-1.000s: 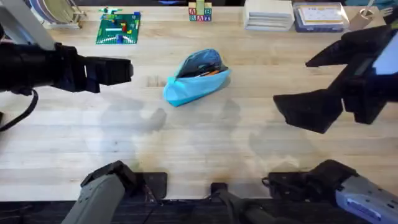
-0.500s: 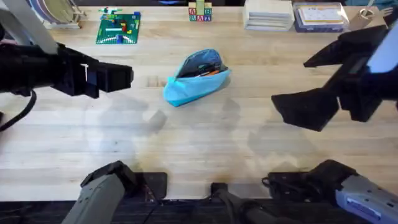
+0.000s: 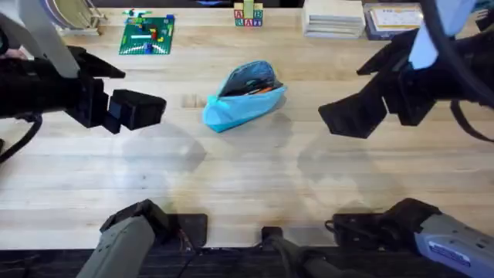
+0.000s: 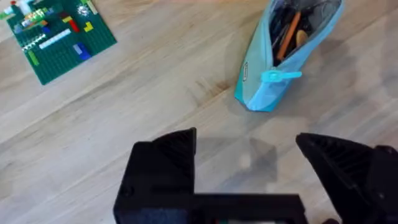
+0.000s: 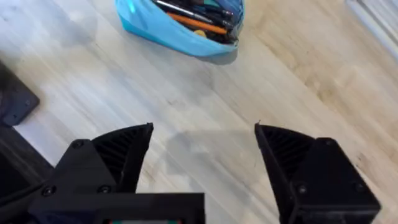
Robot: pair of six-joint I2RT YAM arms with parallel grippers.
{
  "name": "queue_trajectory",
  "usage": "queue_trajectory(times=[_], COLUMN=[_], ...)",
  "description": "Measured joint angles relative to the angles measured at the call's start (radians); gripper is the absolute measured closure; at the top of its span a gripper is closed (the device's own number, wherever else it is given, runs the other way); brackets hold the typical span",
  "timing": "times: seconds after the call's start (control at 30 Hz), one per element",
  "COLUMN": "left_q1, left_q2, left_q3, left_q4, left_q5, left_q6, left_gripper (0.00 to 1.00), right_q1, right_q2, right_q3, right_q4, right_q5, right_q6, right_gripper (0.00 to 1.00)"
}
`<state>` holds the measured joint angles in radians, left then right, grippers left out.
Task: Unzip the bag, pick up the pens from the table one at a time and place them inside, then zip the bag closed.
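Bag [image 3: 244,97]: mid table [image 3: 247,185], ahead of you.
Pens [image 5: 198,23]: inside bag.
Left end effector [image 3: 143,108]: left of bag, apart.
Right end effector [image 3: 351,116]: right of bag, apart.

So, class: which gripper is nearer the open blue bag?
Right, though only narrowly. The right gripper hovers open just off the bag's right end; the left gripper hovers open slightly farther off its left end. Neither touches it.

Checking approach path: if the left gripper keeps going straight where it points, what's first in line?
Most likely the open blue pouch: the left gripper, open, faces its zipper-pull end across bare table. Height is unclear, so it might pass above.
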<state>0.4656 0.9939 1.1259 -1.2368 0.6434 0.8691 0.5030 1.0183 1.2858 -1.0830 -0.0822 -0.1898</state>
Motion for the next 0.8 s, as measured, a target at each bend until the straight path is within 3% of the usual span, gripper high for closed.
queue_trajectory(times=[0.27, 0.47, 0.8], left_q1=[0.000, 0.000, 0.000], left_q2=[0.000, 0.030, 0.153], left_q3=[0.000, 0.000, 0.000], left_q4=[-0.028, -0.099, -0.172], left_q5=[0.000, 0.031, 0.118], left_q6=[0.055, 0.208, 0.464], left_gripper=[0.007, 0.007, 0.007], right_q1=[0.000, 0.014, 0.108], right_q2=[0.021, 0.065, 0.167], right_q3=[0.000, 0.000, 0.016], right_q4=[0.085, 0.112, 0.124], right_q5=[-0.047, -0.057, -0.061], right_q6=[0.000, 0.012, 0.037], right_gripper=[0.005, 0.005, 0.005])
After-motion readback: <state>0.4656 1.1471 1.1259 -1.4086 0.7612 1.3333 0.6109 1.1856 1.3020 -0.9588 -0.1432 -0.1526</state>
